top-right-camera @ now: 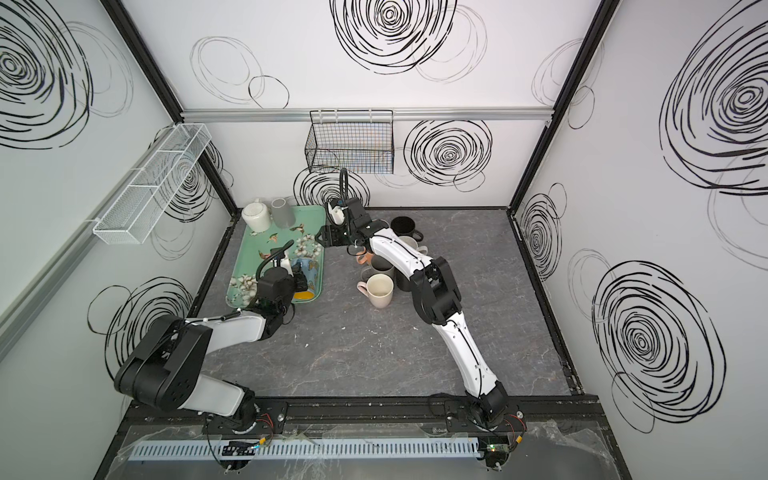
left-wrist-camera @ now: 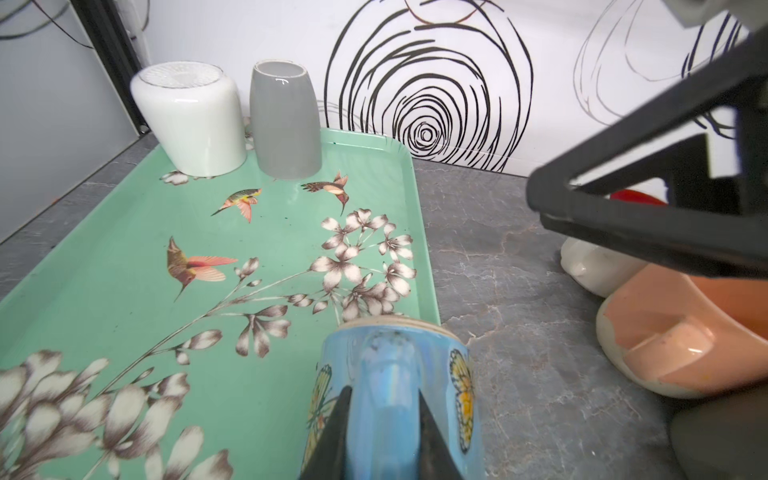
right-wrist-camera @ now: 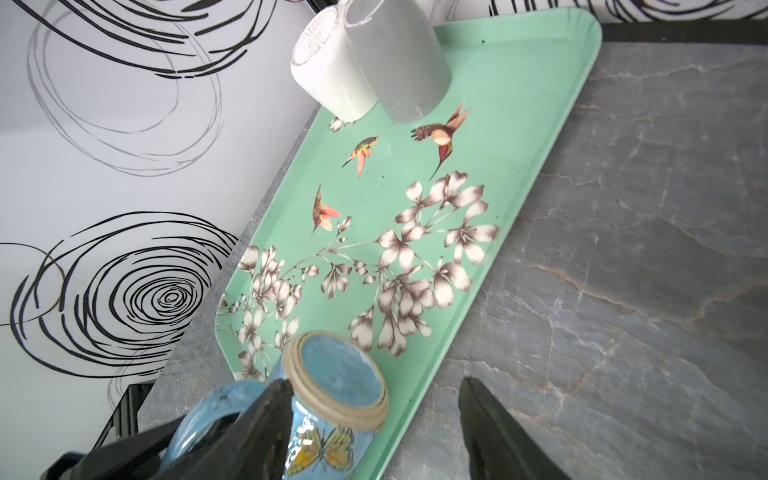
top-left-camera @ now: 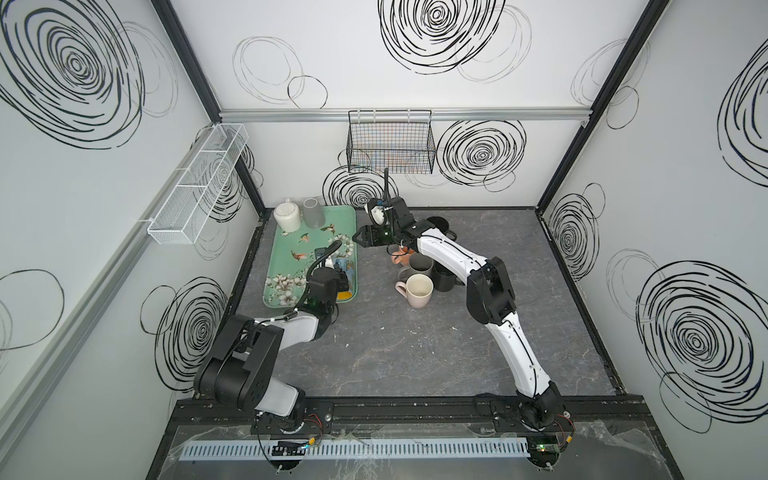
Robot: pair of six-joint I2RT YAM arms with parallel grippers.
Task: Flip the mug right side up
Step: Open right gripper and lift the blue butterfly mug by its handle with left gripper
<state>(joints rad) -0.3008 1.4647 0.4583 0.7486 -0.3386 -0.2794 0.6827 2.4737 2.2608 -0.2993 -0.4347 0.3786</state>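
Mug [right-wrist-camera: 337, 380] base shows in R wrist; L wrist: jaws pinch handle

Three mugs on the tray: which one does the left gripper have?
The blue butterfly mug: the left gripper pinches its handle. The white mug and grey mug stand upside down, untouched, at the far end of the tray.

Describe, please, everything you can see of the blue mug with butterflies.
The blue mug looks like glazed ceramic, light blue with yellow butterflies on its side. Its base has a bare beige ring, and in a top view the inside shows yellow. It is tipped over, base toward the back wall and mouth toward the robot, above the near right corner of the green tray. The left pincer is shut on its handle. Whether it rests on the tray I cannot tell.
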